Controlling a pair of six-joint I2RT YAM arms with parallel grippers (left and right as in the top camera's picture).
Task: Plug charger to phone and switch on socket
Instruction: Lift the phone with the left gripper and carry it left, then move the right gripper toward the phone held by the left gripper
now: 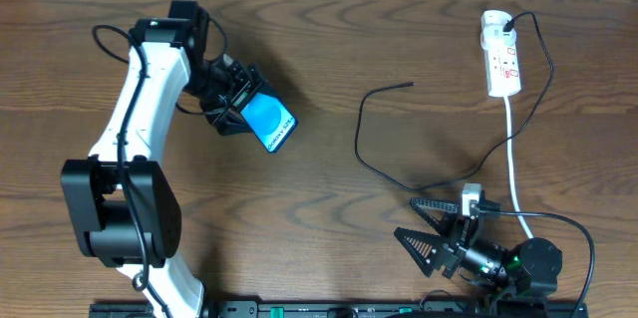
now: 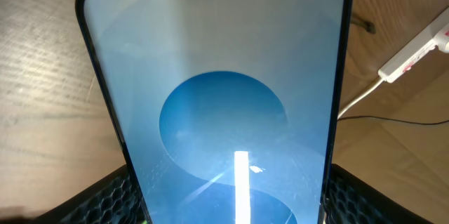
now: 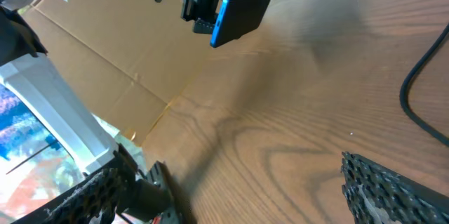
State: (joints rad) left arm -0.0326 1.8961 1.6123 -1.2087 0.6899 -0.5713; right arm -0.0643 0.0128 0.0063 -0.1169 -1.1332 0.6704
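My left fingers (image 2: pixel 105 196) gripped the phone (image 1: pixel 271 122) | my right fingers (image 1: pixel 439 204) stood wide, empty | charger tip (image 1: pixel 409 85) lay on the table (image 1: pixel 319 208) beyond them, nearer my right arm.

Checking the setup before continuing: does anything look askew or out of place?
The phone is off the table, held tilted in the left end effector. The charger lies loose on the table, its tip plugged into nothing. The right end effector is open and empty. Nothing looks damaged.
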